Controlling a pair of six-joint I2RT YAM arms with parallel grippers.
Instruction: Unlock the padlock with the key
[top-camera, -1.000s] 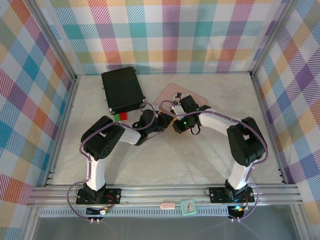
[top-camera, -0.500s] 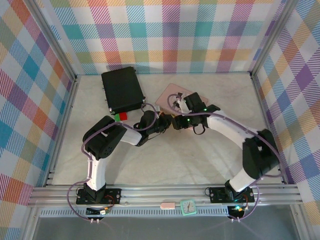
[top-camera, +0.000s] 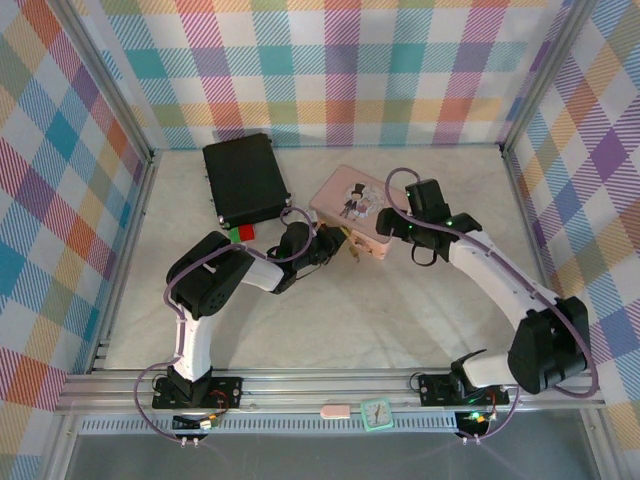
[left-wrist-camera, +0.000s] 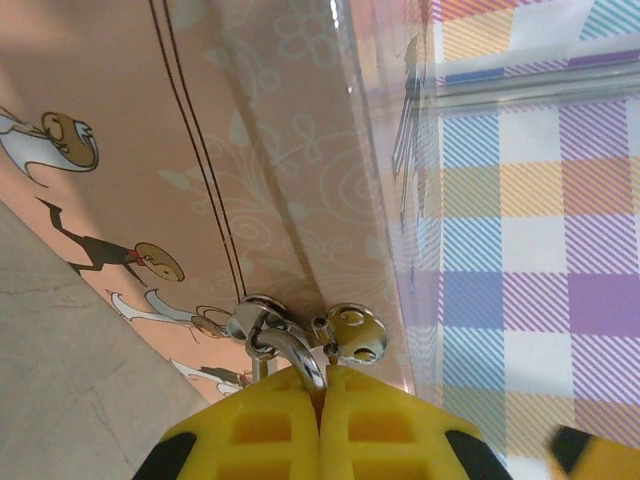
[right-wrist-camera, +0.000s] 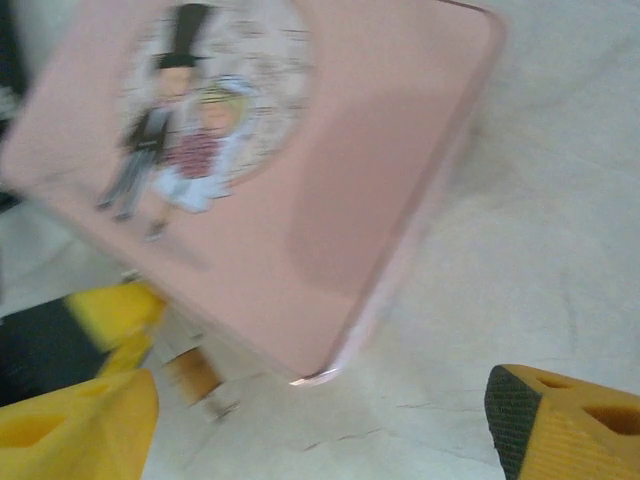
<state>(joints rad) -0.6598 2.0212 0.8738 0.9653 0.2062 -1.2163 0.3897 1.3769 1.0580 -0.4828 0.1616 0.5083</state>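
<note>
The pink picture tin (top-camera: 352, 205) lies at the table's middle back. At its near edge my left gripper (top-camera: 335, 243) is shut, yellow fingertips (left-wrist-camera: 280, 420) pressed together on the padlock's silvery shackle (left-wrist-camera: 300, 355), which hangs from the tin's round clasp (left-wrist-camera: 352, 333). The brass padlock (right-wrist-camera: 190, 375) shows blurred beside a left finger (right-wrist-camera: 110, 310). A thin grey sliver (right-wrist-camera: 222, 407) juts from its lower end, probably the key, too blurred to be sure. My right gripper (right-wrist-camera: 320, 440) stands open over the tin's right corner (right-wrist-camera: 320, 375), with nothing between its fingers.
A black case (top-camera: 245, 180) lies at the back left, with a red and green block (top-camera: 241, 235) just in front of it. Checked walls close the table on three sides. A small clock (top-camera: 377, 413) sits on the front rail.
My right gripper has drawn back to the right, away from the padlock, uncovering the tin's lid. The left gripper has stayed at the clasp.
</note>
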